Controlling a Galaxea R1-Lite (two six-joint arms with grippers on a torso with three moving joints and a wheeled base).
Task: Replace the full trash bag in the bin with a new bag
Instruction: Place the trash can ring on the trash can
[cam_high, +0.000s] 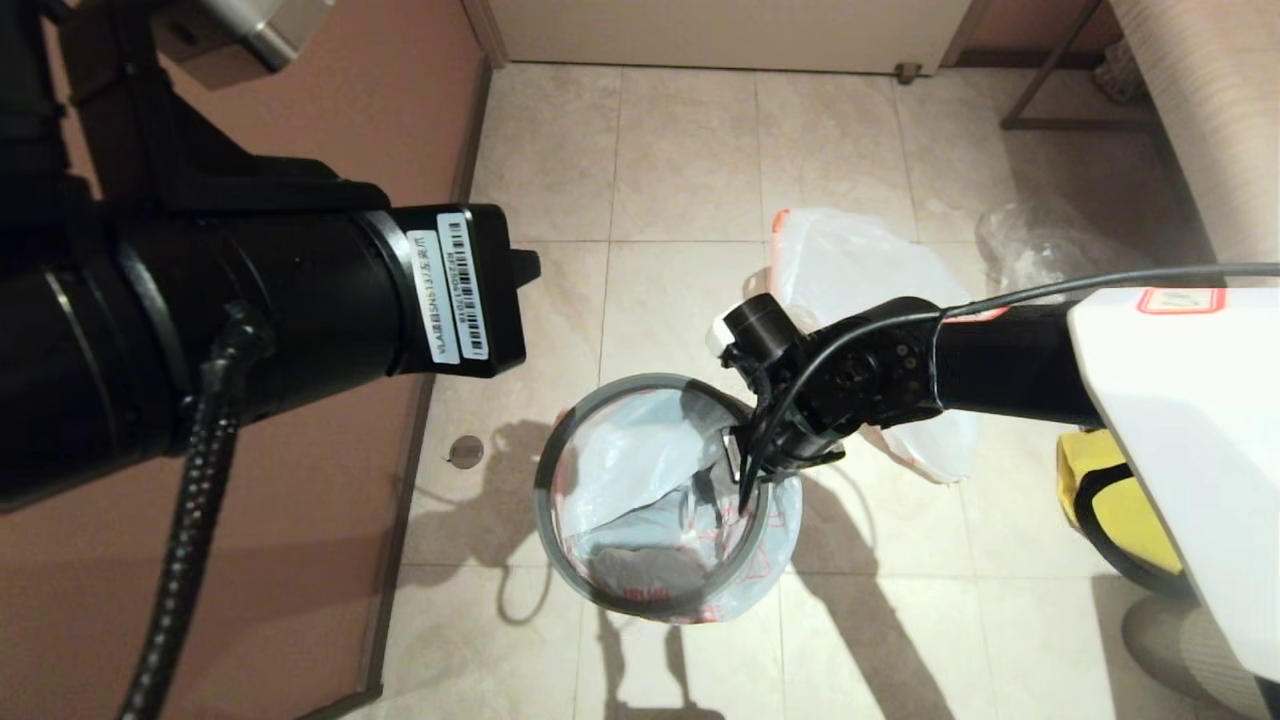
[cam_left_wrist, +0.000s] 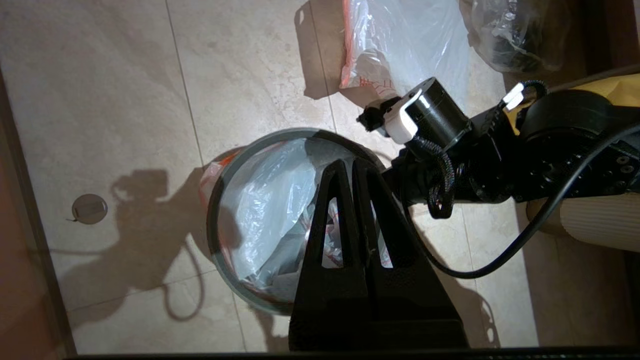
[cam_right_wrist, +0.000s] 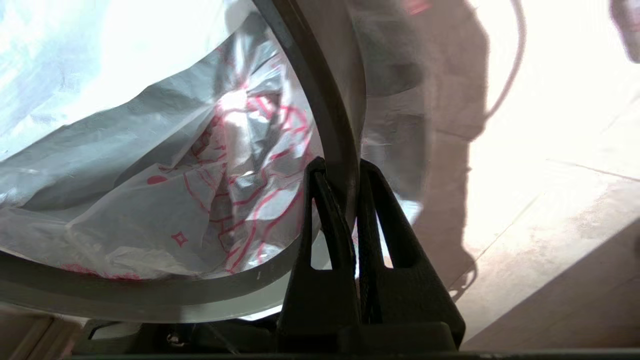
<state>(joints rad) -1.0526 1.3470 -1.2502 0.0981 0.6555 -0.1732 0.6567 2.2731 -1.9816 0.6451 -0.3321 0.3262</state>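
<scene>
The bin's grey rim ring (cam_high: 545, 480) is well above the floor tiles in the head view. The new bag (cam_high: 640, 470), thin white with red print, lines the inside, and its edge hangs out under the ring on the right. My right gripper (cam_high: 748, 468) (cam_right_wrist: 341, 167) is shut on the ring's right side, one finger inside and one outside. My left gripper (cam_left_wrist: 348, 165) hangs shut and holding nothing, high above the bin's mouth. The full trash bag (cam_high: 850, 265) (cam_left_wrist: 405, 45) lies on the floor behind the right arm, which partly hides it.
A clear bag with dark contents (cam_high: 1040, 240) lies at the back right. A yellow sack (cam_high: 1110, 490) stands under my right arm. A brown wall runs along the left, with a round floor drain (cam_high: 465, 452) near it. A door closes the far side.
</scene>
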